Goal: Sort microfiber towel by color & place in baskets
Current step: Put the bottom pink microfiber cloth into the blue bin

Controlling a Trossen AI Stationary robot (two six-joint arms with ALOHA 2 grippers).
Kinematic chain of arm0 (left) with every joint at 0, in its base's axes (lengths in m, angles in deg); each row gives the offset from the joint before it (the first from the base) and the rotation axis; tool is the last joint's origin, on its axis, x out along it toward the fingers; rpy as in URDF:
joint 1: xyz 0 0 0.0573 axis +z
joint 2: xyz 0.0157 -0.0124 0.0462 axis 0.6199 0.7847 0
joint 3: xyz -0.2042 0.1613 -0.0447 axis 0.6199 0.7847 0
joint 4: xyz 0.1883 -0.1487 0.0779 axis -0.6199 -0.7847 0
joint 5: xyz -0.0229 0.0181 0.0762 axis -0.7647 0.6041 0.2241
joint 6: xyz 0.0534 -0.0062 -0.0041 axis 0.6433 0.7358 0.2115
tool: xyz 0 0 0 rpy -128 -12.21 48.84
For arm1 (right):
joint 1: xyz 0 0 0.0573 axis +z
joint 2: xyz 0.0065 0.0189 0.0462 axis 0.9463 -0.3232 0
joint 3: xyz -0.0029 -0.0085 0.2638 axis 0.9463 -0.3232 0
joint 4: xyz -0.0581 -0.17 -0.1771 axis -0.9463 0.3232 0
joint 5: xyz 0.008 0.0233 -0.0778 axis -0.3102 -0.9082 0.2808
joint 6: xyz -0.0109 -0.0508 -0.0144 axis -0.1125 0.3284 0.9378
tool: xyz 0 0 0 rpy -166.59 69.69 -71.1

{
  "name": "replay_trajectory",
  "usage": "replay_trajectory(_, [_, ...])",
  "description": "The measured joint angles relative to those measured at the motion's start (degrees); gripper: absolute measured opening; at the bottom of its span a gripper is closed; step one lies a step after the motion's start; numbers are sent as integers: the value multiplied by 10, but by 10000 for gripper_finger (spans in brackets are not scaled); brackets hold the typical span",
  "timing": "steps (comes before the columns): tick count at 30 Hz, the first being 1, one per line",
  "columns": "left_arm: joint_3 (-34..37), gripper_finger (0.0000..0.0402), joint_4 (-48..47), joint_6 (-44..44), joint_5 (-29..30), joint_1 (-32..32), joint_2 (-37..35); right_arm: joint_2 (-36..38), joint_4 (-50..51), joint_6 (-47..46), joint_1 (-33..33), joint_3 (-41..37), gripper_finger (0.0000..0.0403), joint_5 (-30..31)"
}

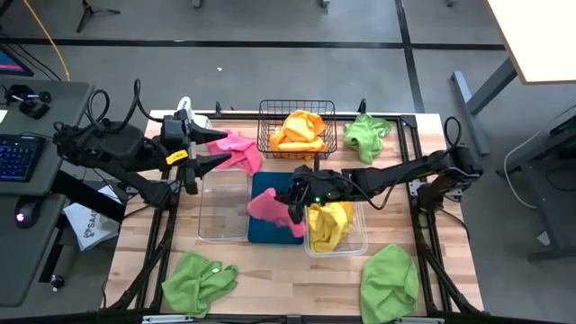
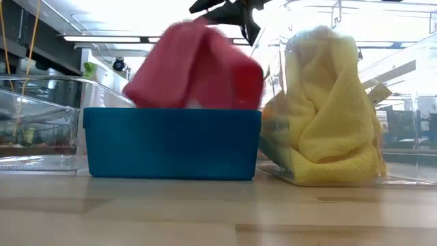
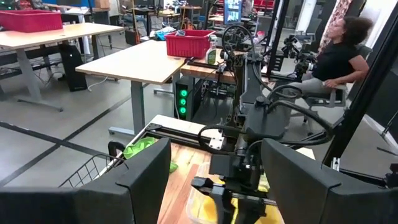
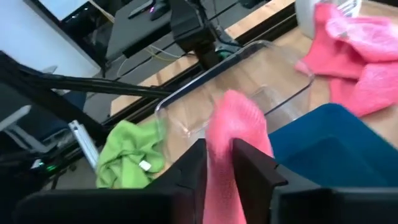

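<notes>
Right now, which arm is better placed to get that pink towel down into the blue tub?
The right. Its gripper is shut on the pink towel, which hangs over the blue tub, so it mainly needs to lower and release. The left gripper is open over the table's back-left, holding nothing.

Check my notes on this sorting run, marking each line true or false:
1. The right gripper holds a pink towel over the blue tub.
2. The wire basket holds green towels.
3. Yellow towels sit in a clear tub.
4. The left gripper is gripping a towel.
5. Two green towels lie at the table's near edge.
1. True: the right gripper is shut on the pink towel above the blue tub.
2. False: the wire basket holds orange towels.
3. True: yellow towels fill the clear tub.
4. False: the left gripper is open, holding nothing.
5. True: green towels.
</notes>
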Motion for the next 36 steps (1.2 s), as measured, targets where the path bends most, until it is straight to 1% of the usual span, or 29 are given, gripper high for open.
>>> replay_trajectory(3, [0, 239, 0, -1, 0, 0, 3, 0, 0, 15, 0, 0, 116, 1])
replay_trajectory(9, [0, 239, 1, -11, 8, 0, 13, 16, 4, 42, -5, 2, 220, -1])
replay_trajectory(10, [0, 239, 0, -24, 22, 0, 15, 24, 8, 51, -8, 6, 236, 0])
replay_trajectory(12, [0, 239, 1, -61, 76, 1, 26, 45, 10, 72, -13, 17, 262, 0])
replay_trajectory(14, [0, 239, -13, -102, 119, 18, 33, 71, 28, 87, -19, 30, 281, 0])
replay_trajectory(15, [0, 239, -22, -115, 123, 33, 38, 83, 37, 91, -22, 39, 288, 0])
replay_trajectory(16, [-1, 239, -33, -123, 115, 52, 42, 98, 52, 91, -25, 46, 292, 0])
replay_trajectory(19, [-21, 239, -116, -160, 57, 137, 63, 140, 92, 88, -30, 64, 298, 1])
replay_trajectory(22, [-47, 239, -236, -177, -31, 255, 96, 179, 128, 86, -30, 67, 298, 5])
replay_trajectory(26, [-41, 239, -390, -161, -155, 424, 159, 215, 190, 63, -28, 68, 298, 9])
replay_trajectory(28, [-21, 239, -445, -127, -191, 490, 195, 226, 229, 39, -28, 68, 298, 11])
replay_trajectory(30, [12, 239, -444, -94, -224, 536, 223, 232, 256, 22, -28, 68, 298, 12])
replay_trajectory(32, [52, 239, -413, -69, -274, 566, 243, 234, 280, 6, -28, 68, 298, 12])
replay_trajectory(34, [93, 239, -354, -57, -329, 580, 259, 234, 296, -7, -28, 68, 298, 11])
replay_trajectory(36, [130, 239, -300, -56, -364, 583, 270, 233, 307, -16, -25, 67, 298, 11])
